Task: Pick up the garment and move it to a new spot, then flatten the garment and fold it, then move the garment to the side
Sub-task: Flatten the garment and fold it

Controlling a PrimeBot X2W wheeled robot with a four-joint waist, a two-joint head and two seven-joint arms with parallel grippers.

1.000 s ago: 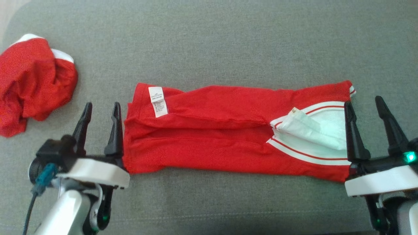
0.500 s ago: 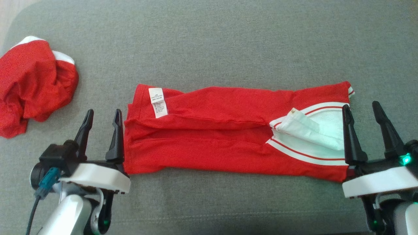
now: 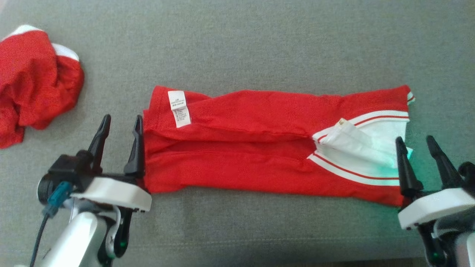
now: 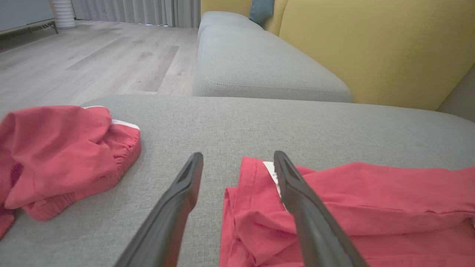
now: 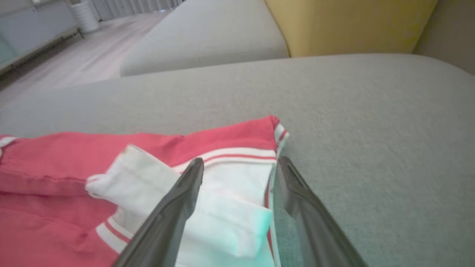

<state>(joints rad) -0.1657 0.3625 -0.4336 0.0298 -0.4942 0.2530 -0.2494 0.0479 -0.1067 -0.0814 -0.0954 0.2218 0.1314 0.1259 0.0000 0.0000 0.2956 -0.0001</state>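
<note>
The red garment [image 3: 241, 148] lies folded into a long strip across the grey sofa cushion [image 3: 241, 44]. Its white label [image 3: 179, 108] is at the robot's left end and its white striped panel [image 3: 367, 144] at the right end. The strip's shape matches that of a second ago; the whole head view has shifted a little, so the camera has moved and not the cloth.

The left end effector [image 3: 122, 116] sits at the left end, jaws spread and empty. In its wrist view one finger is over the hem and the other over bare cushion. The right end effector [image 3: 415, 138] is also wide open and holds nothing. It has drawn back toward the strip's near right corner, straddling the panel's edge.

With both ends bracketed, the next fold, end over end, looks imminent. A crumpled red garment [image 3: 33, 81] lies well apart at the far left.
</note>
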